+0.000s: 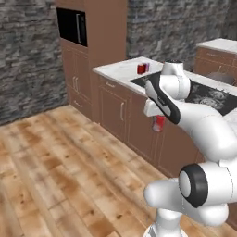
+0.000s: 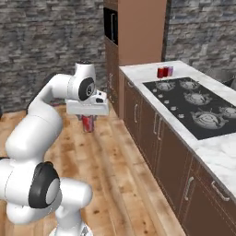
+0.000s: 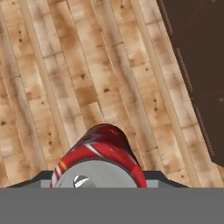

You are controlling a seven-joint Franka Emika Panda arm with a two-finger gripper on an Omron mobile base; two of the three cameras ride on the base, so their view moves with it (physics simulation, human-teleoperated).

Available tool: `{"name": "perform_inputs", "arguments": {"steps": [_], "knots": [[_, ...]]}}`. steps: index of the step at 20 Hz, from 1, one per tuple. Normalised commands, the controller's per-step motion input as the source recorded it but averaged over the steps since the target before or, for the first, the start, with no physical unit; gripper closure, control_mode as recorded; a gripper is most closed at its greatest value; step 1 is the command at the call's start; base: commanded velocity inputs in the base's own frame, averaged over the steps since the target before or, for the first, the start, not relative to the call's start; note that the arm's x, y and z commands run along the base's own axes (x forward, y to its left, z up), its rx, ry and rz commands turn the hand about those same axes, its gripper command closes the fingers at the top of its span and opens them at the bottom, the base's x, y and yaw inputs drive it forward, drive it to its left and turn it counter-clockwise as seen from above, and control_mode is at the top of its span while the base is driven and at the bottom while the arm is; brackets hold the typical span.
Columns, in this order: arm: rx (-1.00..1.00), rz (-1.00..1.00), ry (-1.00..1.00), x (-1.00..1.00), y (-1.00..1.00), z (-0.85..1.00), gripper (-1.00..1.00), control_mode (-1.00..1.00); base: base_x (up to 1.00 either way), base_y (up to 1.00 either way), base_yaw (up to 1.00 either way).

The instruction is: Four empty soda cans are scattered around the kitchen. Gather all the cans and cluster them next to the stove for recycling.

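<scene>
My gripper is shut on a red soda can and holds it upright above the wooden floor, left of the counter's cabinet fronts. From the left base camera the held can hangs under the hand, in front of the cabinets. Looking down from the hand, its silver top and red side sit between the fingers, over floorboards. Two more red soda cans and a purple-pink one stand together on the white counter just beyond the stove's far end. The stove is a black cooktop with several burners.
A tall brown cabinet with a built-in black oven stands at the counter's far end. Brown cabinet doors run under the white counter. Open wooden floor stretches left of the arm, up to a stone wall.
</scene>
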Motion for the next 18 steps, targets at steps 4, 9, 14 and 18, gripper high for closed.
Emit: {"name": "perform_inputs", "arguments": {"steps": [4, 9, 14, 18], "knots": [[0.0, 0.0, 0.0, 0.0, 0.0, 0.0, 1.0, 1.0, 0.96, 0.55, -0.58], [0.0, 0.0, 0.0, 0.0, 0.0, 0.0, 1.0, 1.0, 0.66, 0.56, -0.56], [0.0, 0.0, 0.0, 0.0, 0.0, 0.0, 1.0, 1.0, 0.53, 0.66, -0.56], [0.0, 0.0, 0.0, 0.0, 0.0, 0.0, 1.0, 1.0, 0.32, 0.7, -0.53]]}}
